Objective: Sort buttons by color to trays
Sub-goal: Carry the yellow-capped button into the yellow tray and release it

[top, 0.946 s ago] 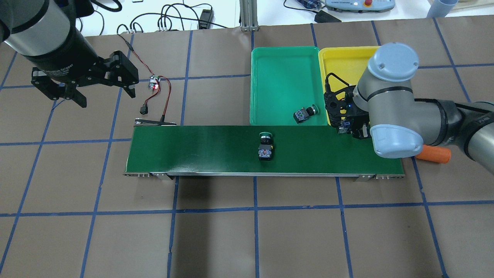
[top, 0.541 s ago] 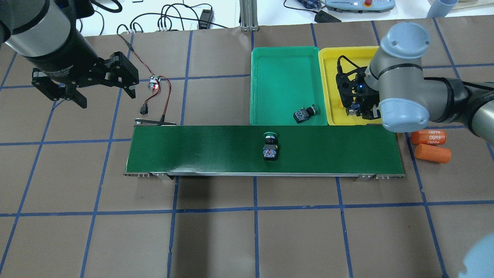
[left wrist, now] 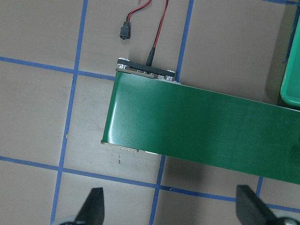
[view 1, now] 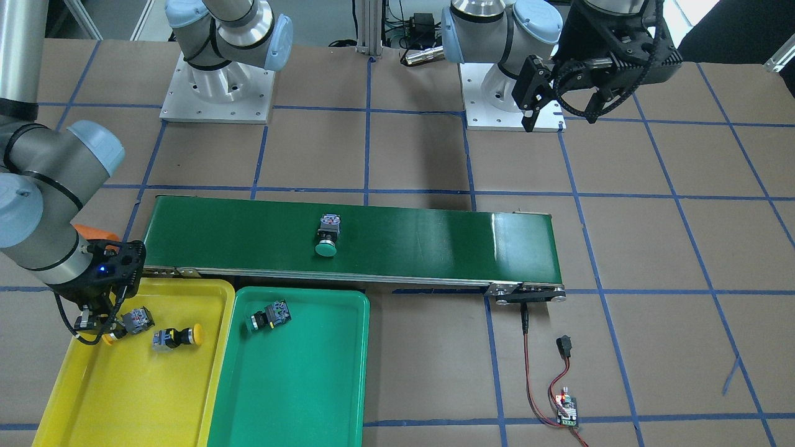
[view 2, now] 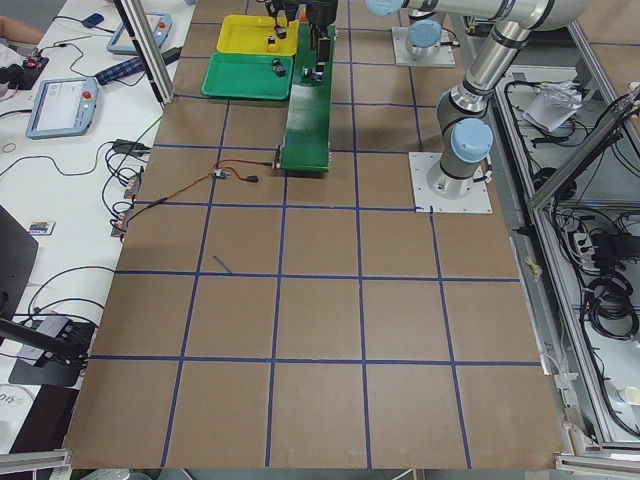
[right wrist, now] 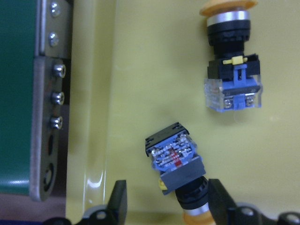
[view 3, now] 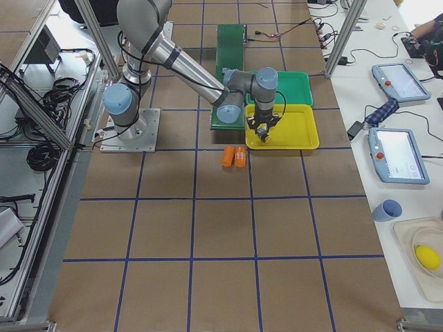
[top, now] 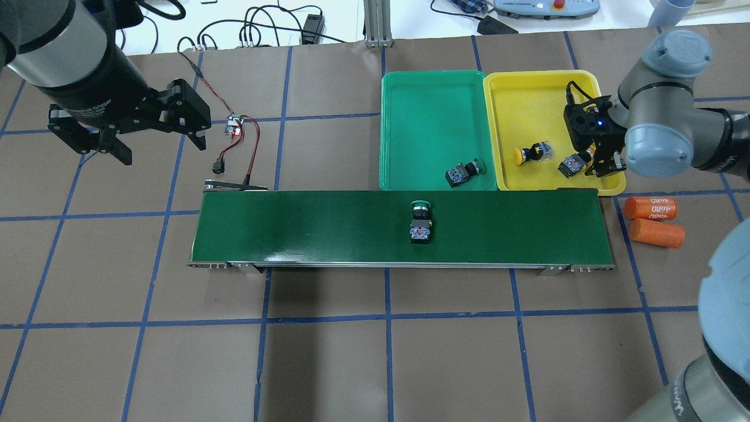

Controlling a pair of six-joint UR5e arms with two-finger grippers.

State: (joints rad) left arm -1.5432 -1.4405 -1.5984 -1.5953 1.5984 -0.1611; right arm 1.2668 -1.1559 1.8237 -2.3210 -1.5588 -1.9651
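The left gripper [top: 155, 138] is held high above the table at the far left of the overhead view, its jaws spread wide with nothing between them. The right arm is stretched out with its wrist turned down. The right gripper [right wrist: 166, 204] is lowered close to the surface; its fingers [right wrist: 118, 199] appear parted, though the tips are partly cut off.
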